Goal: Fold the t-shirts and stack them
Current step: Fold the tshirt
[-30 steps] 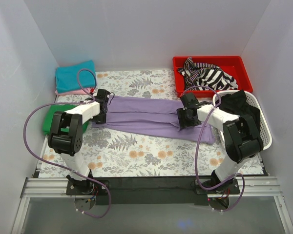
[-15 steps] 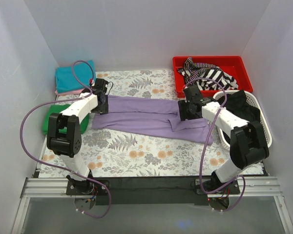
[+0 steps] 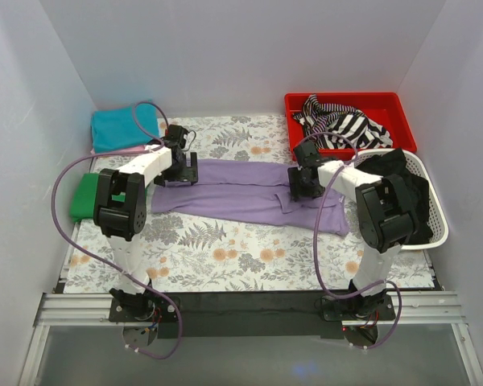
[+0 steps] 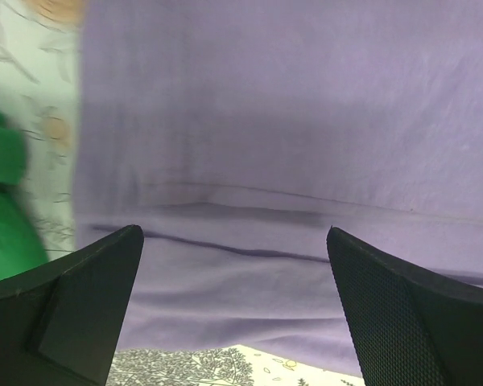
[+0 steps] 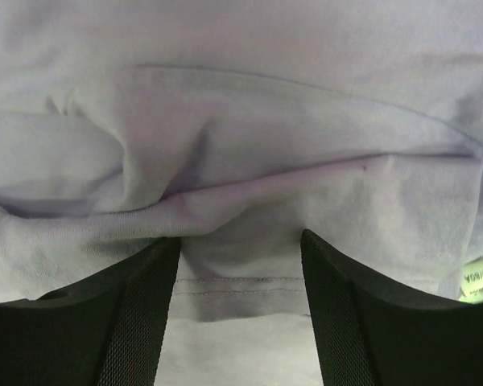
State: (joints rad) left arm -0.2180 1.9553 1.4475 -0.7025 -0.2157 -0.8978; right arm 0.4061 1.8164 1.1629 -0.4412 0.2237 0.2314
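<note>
The lavender t-shirt [image 3: 241, 193] lies as a long folded band across the middle of the flowered table. My left gripper [image 3: 179, 170] hangs over its left end with the jaws wide open and empty; in the left wrist view [image 4: 233, 233] folded lavender cloth [image 4: 290, 121] lies under it. My right gripper [image 3: 299, 186] is at the band's right part. In the right wrist view [image 5: 240, 237] its jaws stand open astride a bunched ridge and a stitched hem of the cloth [image 5: 241, 193]. A teal folded shirt [image 3: 121, 129] on a pink one [image 3: 117, 150] lies back left. A green one [image 3: 84, 197] lies at the left edge.
A red bin [image 3: 346, 97] at the back right holds a black-and-white striped garment [image 3: 342, 121]. A white basket [image 3: 436, 229] with dark clothing [image 3: 398, 173] stands at the right edge. White walls close in the table on three sides.
Both grippers have moved toward the back of the table and slightly inward over the lavender shirt. The shirt's right end has drawn in a little.
</note>
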